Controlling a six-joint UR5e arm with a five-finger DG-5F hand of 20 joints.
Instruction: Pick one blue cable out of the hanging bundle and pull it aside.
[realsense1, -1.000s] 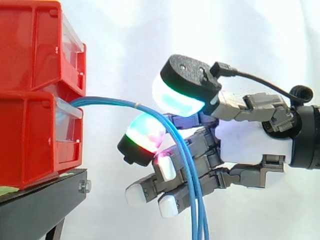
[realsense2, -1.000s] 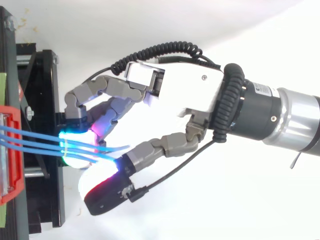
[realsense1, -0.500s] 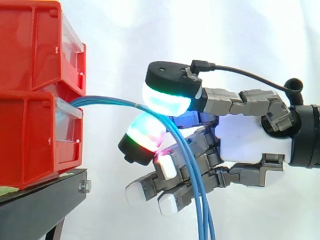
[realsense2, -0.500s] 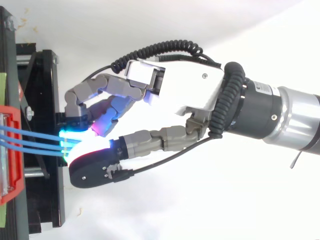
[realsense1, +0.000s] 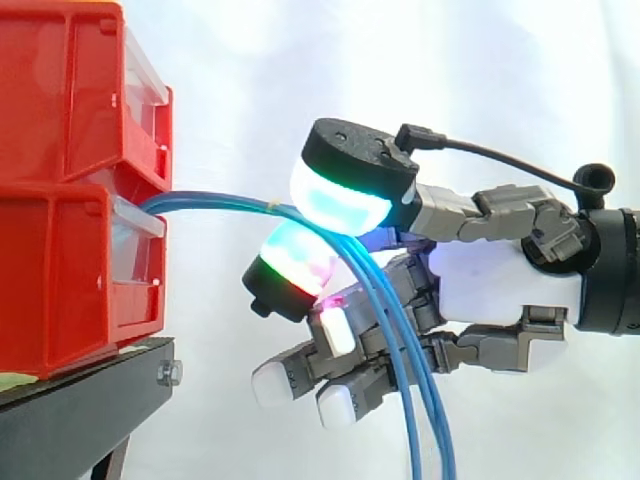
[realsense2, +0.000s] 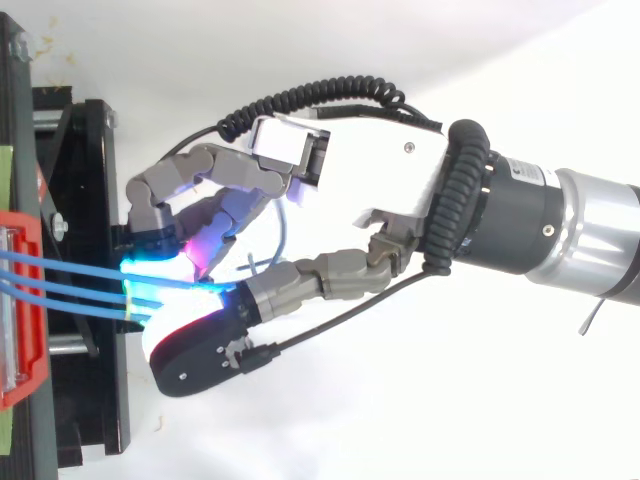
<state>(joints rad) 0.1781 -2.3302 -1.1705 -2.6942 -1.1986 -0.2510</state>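
Observation:
Several thin blue cables (realsense1: 215, 203) leave the lower red bin (realsense1: 60, 280), arch to the right and hang down past the hand (realsense1: 500, 280). The thumb's glowing pad (realsense1: 340, 195) presses on the arch from above. A finger pad (realsense1: 293, 265) glowing green and red sits just beneath, so the cables are pinched between them. Below the pinch the strands fan apart, and one (realsense1: 440, 440) hangs farther right. From above, the cables (realsense2: 70, 278) run from the bin to the pads, and one blue strand (realsense2: 283, 225) loops toward the palm (realsense2: 370, 175).
Two red bins (realsense1: 70, 90) are stacked at the left on a black stand (realsense1: 80, 410). From above, the stand (realsense2: 85, 200) lies right by the fingertips. A white curtain backs the scene.
The thumb pad has shifted a little, still on the cables. The hanging strands have spread and one swung right. A blue loop now shows between the fingers from above.

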